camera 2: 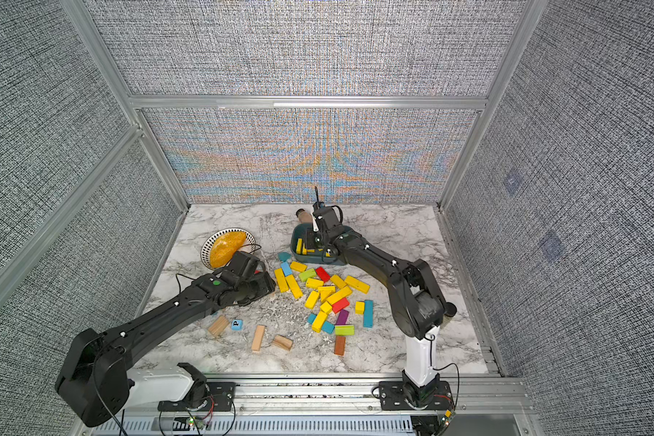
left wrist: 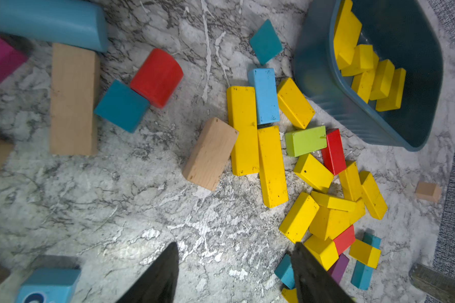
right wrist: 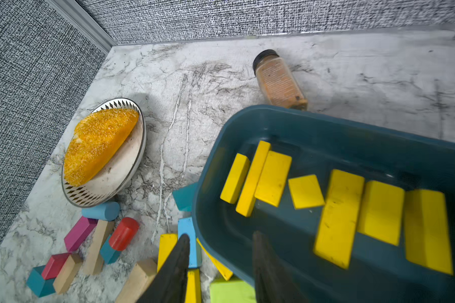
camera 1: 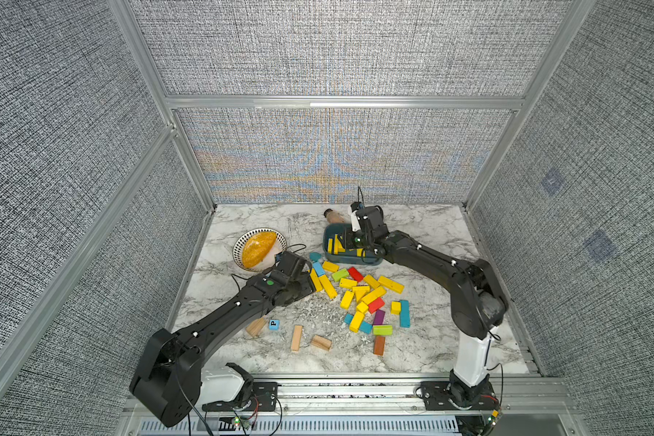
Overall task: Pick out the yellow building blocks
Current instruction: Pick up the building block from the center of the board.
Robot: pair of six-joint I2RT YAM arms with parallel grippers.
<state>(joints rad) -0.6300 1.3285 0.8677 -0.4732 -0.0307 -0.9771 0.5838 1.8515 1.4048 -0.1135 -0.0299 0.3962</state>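
Note:
Several yellow building blocks (camera 1: 367, 292) lie in a loose pile mid-table, seen in both top views and in the left wrist view (left wrist: 271, 165). Several more lie inside the dark blue bin (camera 1: 340, 260), (right wrist: 273, 178); one of them (right wrist: 338, 217) looks blurred. My right gripper (right wrist: 221, 234) hangs over the bin's near rim (right wrist: 300, 115), open with nothing between its fingers. My left gripper (left wrist: 235, 245) is open and empty over bare marble at the left edge of the pile (camera 2: 320, 298). One of its fingers (left wrist: 307, 272) stands next to a small yellow block (left wrist: 322, 250).
Lime-green (camera 1: 340, 274), red, teal and purple blocks are mixed into the pile. Plain wood blocks (camera 1: 296, 338) and a light blue letter cube (camera 1: 274, 324) lie nearer the front. A plate with orange food (camera 1: 259, 247) sits back left. A bottle (camera 1: 335, 216) lies behind the bin.

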